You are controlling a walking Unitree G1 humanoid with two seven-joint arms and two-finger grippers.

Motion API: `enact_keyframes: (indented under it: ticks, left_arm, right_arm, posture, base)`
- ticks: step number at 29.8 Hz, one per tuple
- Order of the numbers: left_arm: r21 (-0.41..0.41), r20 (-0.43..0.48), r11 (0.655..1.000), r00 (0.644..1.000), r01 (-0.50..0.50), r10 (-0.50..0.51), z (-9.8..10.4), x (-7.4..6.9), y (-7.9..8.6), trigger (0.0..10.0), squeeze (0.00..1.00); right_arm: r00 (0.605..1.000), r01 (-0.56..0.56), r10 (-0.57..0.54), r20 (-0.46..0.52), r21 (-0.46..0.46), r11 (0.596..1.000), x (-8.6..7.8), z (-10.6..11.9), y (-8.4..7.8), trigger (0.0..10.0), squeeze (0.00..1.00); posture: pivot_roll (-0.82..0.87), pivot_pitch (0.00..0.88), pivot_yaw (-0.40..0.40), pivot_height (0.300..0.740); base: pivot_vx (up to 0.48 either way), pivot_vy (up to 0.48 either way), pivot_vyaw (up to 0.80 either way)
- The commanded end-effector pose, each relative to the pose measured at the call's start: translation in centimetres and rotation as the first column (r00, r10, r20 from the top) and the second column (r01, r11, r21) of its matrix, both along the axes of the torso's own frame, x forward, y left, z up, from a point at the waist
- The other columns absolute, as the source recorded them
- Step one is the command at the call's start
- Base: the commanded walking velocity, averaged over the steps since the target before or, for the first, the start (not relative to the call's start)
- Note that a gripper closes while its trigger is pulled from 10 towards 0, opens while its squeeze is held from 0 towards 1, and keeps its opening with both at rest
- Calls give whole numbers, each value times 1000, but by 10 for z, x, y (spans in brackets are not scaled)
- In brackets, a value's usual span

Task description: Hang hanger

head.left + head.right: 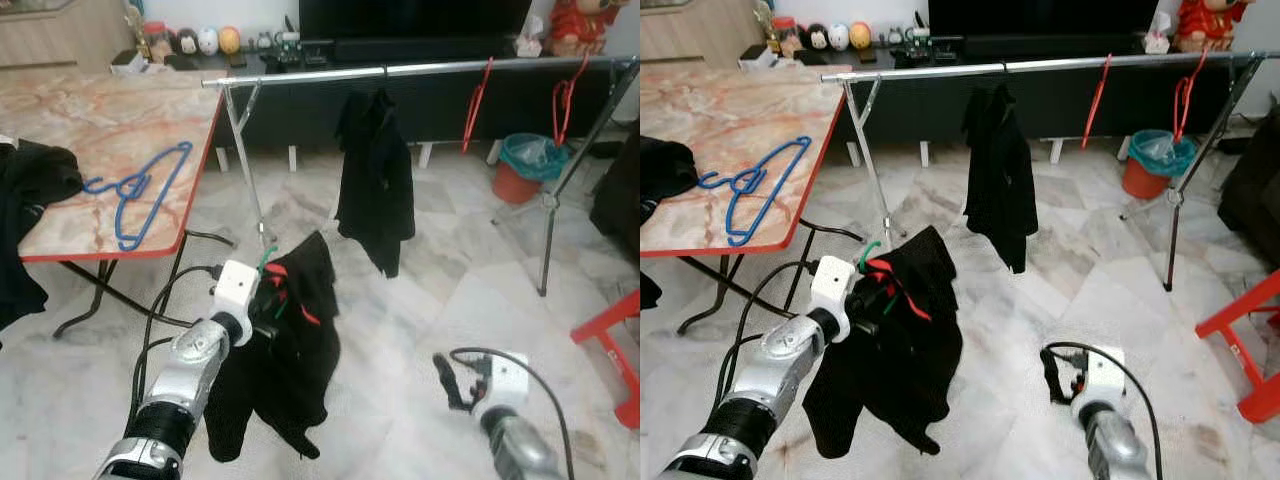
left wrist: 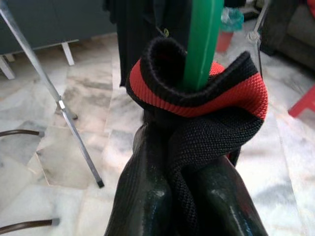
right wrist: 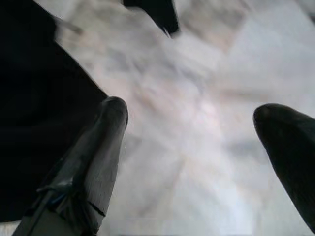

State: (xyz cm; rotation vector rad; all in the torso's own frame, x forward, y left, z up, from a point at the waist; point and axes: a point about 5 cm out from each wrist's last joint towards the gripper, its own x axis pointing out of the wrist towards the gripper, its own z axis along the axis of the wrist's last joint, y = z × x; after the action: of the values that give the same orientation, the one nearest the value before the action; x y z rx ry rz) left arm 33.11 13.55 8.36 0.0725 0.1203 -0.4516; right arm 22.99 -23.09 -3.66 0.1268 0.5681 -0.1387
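My left gripper (image 1: 268, 305) is shut on a green hanger (image 2: 202, 44) that carries a black garment with red trim (image 1: 290, 370). The garment hangs from the gripper above the floor, below and in front of the silver clothes rail (image 1: 420, 70). The green hook (image 1: 265, 262) pokes up beside the wrist. In the left wrist view both black fingers (image 2: 142, 196) pinch the red-edged collar around the hanger. Low at the right, my right gripper (image 3: 192, 123) is open over the marble floor and holds nothing.
A black garment (image 1: 375, 180) and two red hangers (image 1: 477, 100) hang on the rail. A blue hanger and dark clothes (image 1: 30, 175) lie on the marble-top table (image 1: 100, 110) at left. A teal-lined bin (image 1: 525, 165) and a red stool (image 1: 615, 350) stand at right.
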Motion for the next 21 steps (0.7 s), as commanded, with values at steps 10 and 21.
enact_keyframes:
  ticks: [10, 21]
  left_arm:
    - [39, 68, 994, 992, -107, 104, 2, 6, 4, 10000, 0]
    - [5, 98, 989, 984, -151, 150, 7, 10, 6, 10000, 0]
  right_arm:
    - [964, 214, -209, -164, 15, 977, -43, -32, 1, 10000, 0]
    - [941, 238, -225, -255, 20, 971, -68, -47, 7, 10000, 0]
  posture:
    - [-3, 0, 37, 740]
    - [-6, 0, 35, 740]
  base:
    - [0, 0, 0]
    - [0, 0, 0]
